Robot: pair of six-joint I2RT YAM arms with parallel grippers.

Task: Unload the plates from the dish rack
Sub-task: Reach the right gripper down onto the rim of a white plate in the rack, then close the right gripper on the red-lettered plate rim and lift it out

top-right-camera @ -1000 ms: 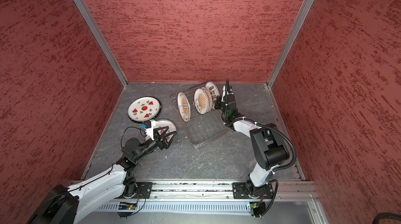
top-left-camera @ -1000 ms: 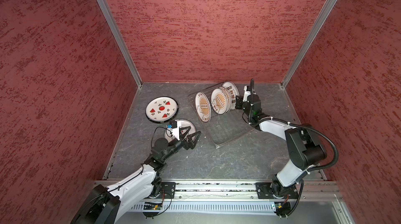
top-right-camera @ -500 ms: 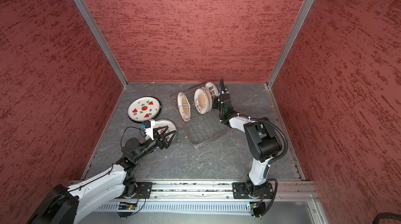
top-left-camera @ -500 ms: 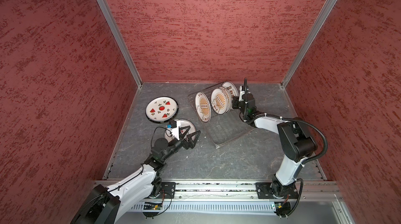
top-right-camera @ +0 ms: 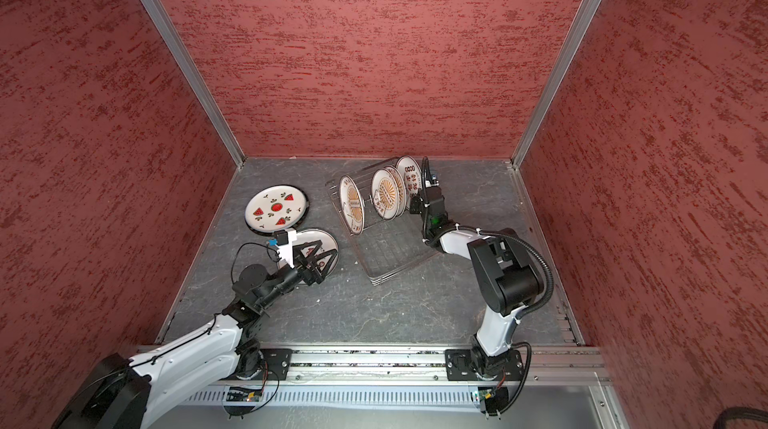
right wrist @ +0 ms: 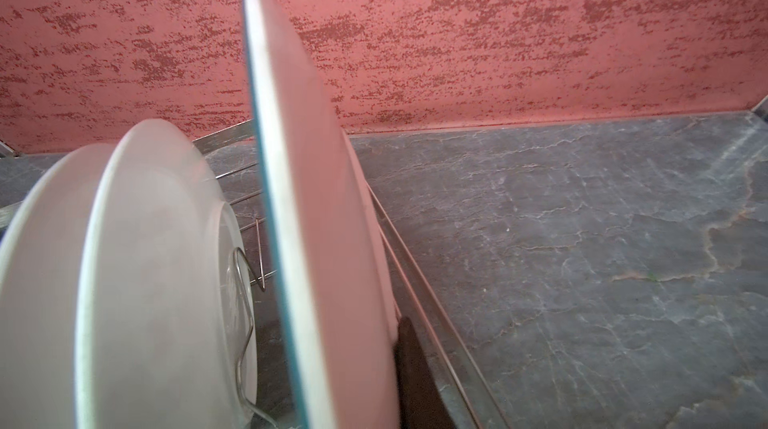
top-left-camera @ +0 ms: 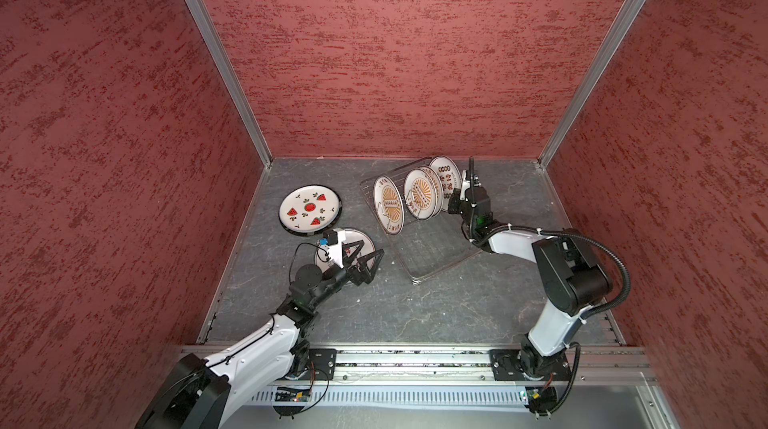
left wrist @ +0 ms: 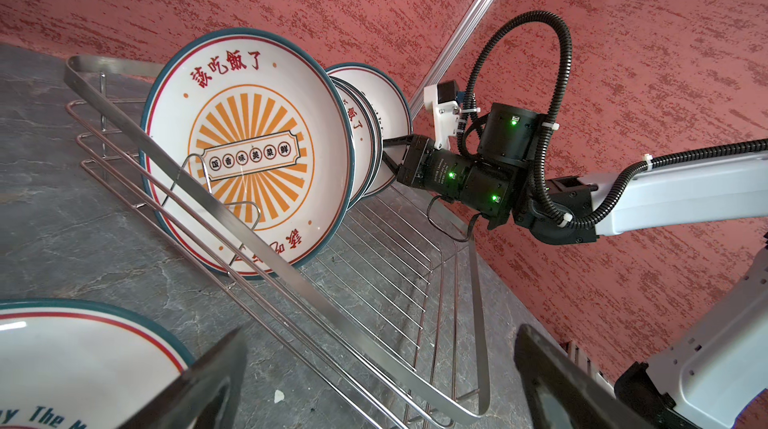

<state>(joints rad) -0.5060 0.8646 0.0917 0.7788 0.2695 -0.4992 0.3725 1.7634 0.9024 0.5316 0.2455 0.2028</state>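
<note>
Right tool [left wrist: 390, 151] now gripping plate [right wrist: 316, 206], wrist-view edge-on

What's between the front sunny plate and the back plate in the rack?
Two more plates leaning together, between the front plate and back plate in the dish rack; the left wrist view shows them.

Bare near half of dish rack [top-left-camera: 434, 246]; upright plates [top-left-camera: 419, 194] at far end.

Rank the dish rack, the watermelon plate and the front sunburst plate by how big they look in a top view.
Largest: dish rack.
Then watermelon plate.
Smallest: front sunburst plate, but it stands on edge, foreshortened, so both plates may really match.
</note>
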